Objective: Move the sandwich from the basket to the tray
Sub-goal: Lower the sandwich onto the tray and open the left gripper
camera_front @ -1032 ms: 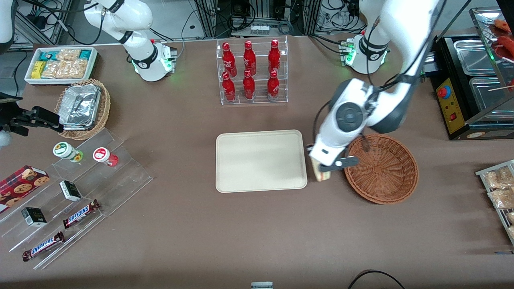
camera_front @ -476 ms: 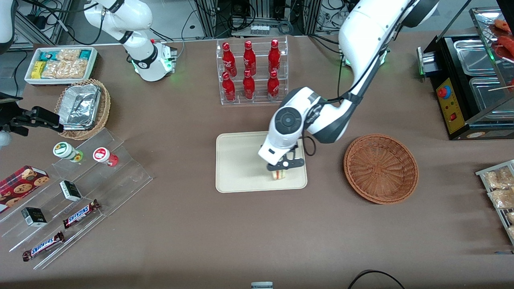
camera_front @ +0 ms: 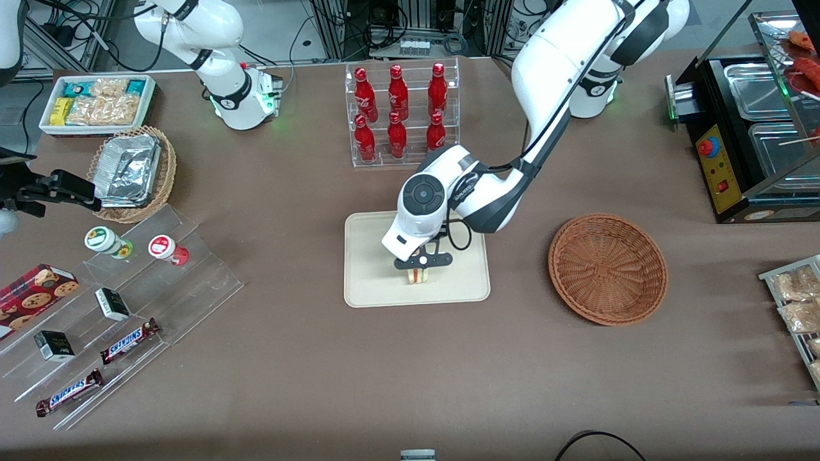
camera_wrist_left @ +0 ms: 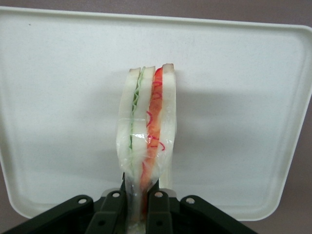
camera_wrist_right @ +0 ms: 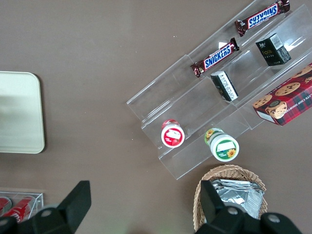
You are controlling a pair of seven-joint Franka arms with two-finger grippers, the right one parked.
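Note:
My left gripper (camera_front: 419, 264) hangs over the cream-beige tray (camera_front: 371, 282) and is shut on the sandwich (camera_front: 417, 276), a wrapped wedge of pale bread with green and red filling. In the left wrist view the sandwich (camera_wrist_left: 147, 127) stands on edge between the black fingers (camera_wrist_left: 160, 210), close above the tray (camera_wrist_left: 63, 97); I cannot tell whether it touches. The reddish-brown wicker basket (camera_front: 607, 269) stands beside the tray toward the working arm's end and holds nothing.
A clear rack of red bottles (camera_front: 400, 115) stands farther from the front camera than the tray. A clear stepped stand with snacks (camera_front: 122, 314), a foil-container basket (camera_front: 132, 171) and a white snack bin (camera_front: 97, 102) lie toward the parked arm's end. A black food warmer (camera_front: 756, 128) flanks the basket.
My gripper has carried the sandwich from beside the basket's rim across to the tray, then further over its middle.

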